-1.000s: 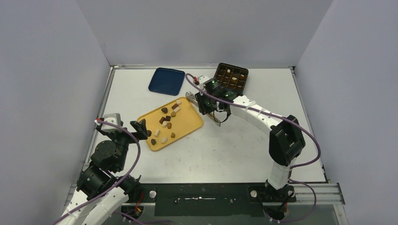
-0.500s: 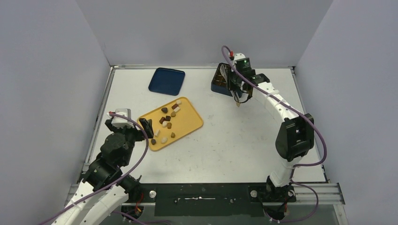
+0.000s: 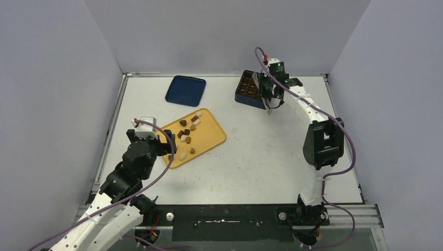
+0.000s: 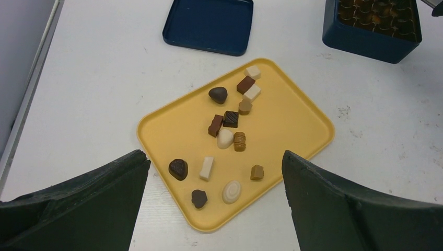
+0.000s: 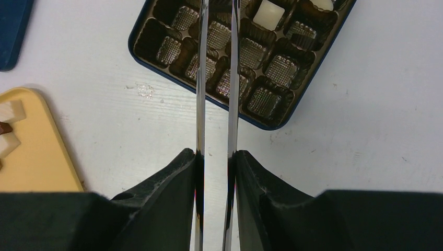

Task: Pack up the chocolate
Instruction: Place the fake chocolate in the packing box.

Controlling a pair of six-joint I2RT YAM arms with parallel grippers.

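Several pieces of chocolate (image 4: pixel 224 137), dark, caramel and white, lie loose on the yellow tray (image 4: pixel 292 117) (image 3: pixel 209 137). My left gripper (image 4: pixel 217 209) (image 3: pixel 166 148) hovers over the tray's near corner, open, with nothing between its fingers. My right gripper (image 5: pixel 215 154) (image 3: pixel 271 97) is shut on thin metal tongs (image 5: pixel 200 78). The two blades reach out over the dark blue gridded box (image 5: pixel 271 104) (image 3: pixel 245 97). Their tips run off the top of the right wrist view, so anything they carry is hidden. Two white pieces sit in far cells of the box.
The box's dark blue lid (image 3: pixel 185 90) (image 4: pixel 209 23) lies flat on the table behind the tray. White walls close in the table on the left, back and right. The tray's corner (image 5: pixel 31 151) shows at the left of the right wrist view.
My right arm swung the tongs from beside the tray back and right to over the box. My left gripper moved in towards the tray's near corner, still open.
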